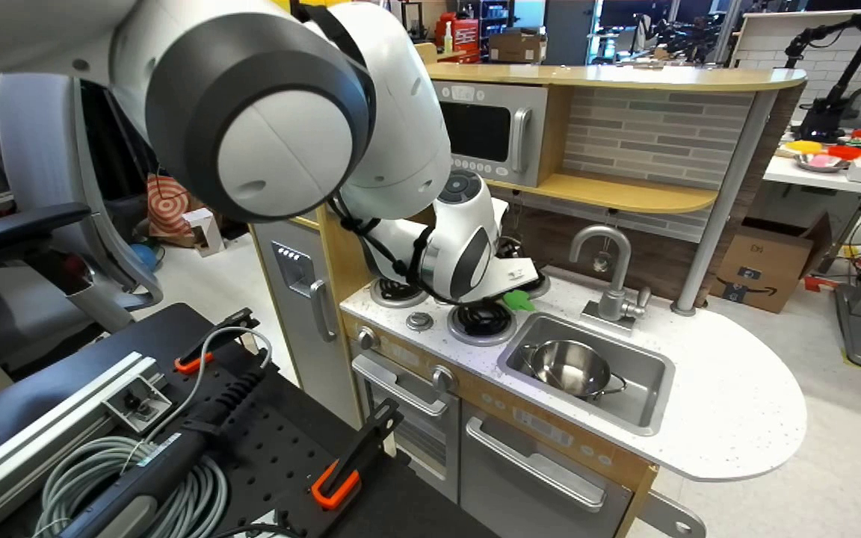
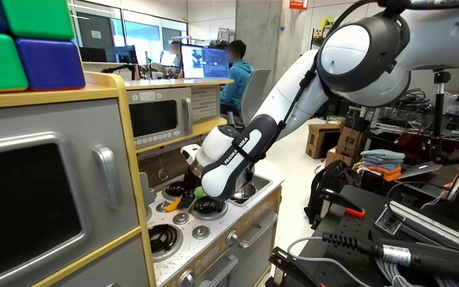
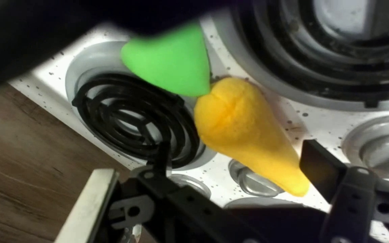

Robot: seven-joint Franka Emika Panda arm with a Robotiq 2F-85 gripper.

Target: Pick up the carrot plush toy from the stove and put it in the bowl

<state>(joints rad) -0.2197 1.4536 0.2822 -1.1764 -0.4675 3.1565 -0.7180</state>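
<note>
The carrot plush toy (image 3: 245,128) lies on the white stove (image 1: 436,338), its orange body pointing between my fingers and its green top over a burner. In exterior views, its green leaf (image 1: 518,300) and orange tip (image 2: 173,205) show; the arm hides the rest. My gripper (image 3: 241,162) is open in the wrist view, low over the stove. One finger is beside the toy's narrow end, the other is apart from the toy near a burner. I cannot tell whether either touches it. The steel bowl (image 1: 571,367) with handles stands in the sink; it also shows partly in an exterior view (image 2: 244,192).
The sink (image 1: 658,403) is right beside the stove, with a grey faucet (image 1: 613,269) behind it. A shelf and microwave (image 1: 490,131) overhang the back. A tall cabinet (image 2: 94,119) borders the stove. A black table (image 1: 288,448) with cables and clamps stands in front.
</note>
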